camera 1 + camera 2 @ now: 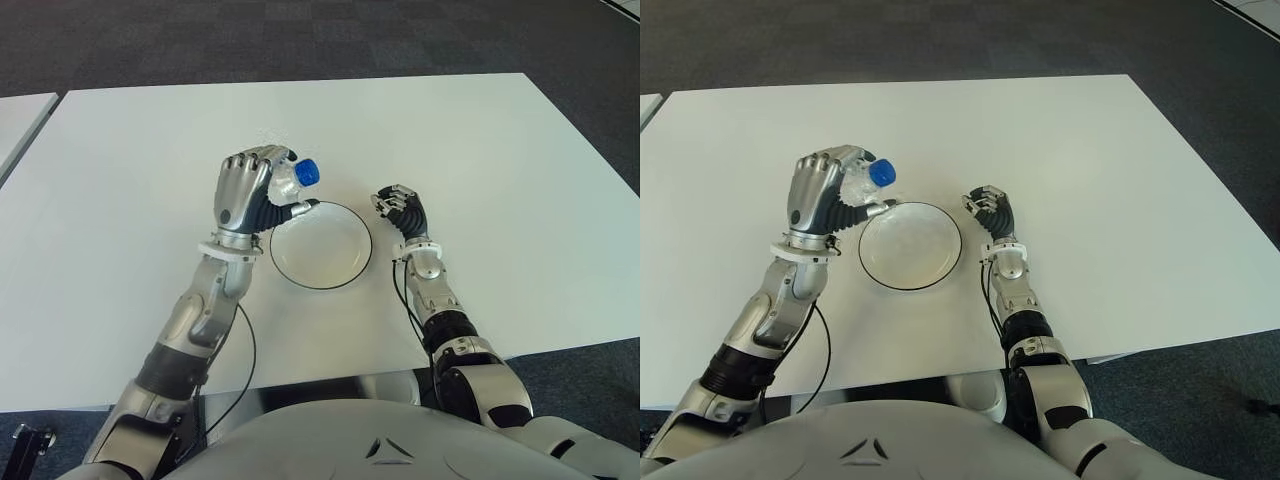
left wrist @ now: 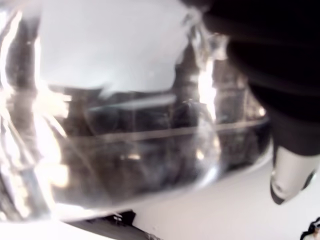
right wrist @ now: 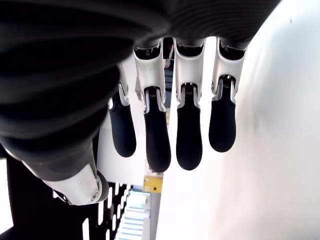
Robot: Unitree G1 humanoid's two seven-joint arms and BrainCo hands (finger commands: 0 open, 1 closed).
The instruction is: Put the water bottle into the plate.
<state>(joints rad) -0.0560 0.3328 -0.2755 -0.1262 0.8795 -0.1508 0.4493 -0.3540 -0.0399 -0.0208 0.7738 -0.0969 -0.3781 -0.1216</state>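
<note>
Left eye view: the left hand is raised at the far-left edge of the plate, fingers wrapped around the water bottle.
Bottle: clear plastic, blue cap pointing right toward the plate; the body fills the left wrist view, pressed close against the palm.
Where the bottle is: in the hand and off the table, its cap end about over the plate's far-left rim, not yet inside.
Plate: white, dark rim, nothing lying in it.
Right hand: shows just right of the plate; its fingers hang loose in the right wrist view, holding nothing.
Step in hand: carrying the bottle over to the plate, as I judge it; the grasp looks done, the placing not.
Next move calls for: shifting the hand right and nearer so the whole bottle is above the plate's middle, lowering it, then letting the fingers go. Round plastic may roll, so a low release seems wise.
Surface: a broad white table, bare apart from the plate.
Room: dark carpet beyond the far edge; another white tabletop's corner at far left.
</note>
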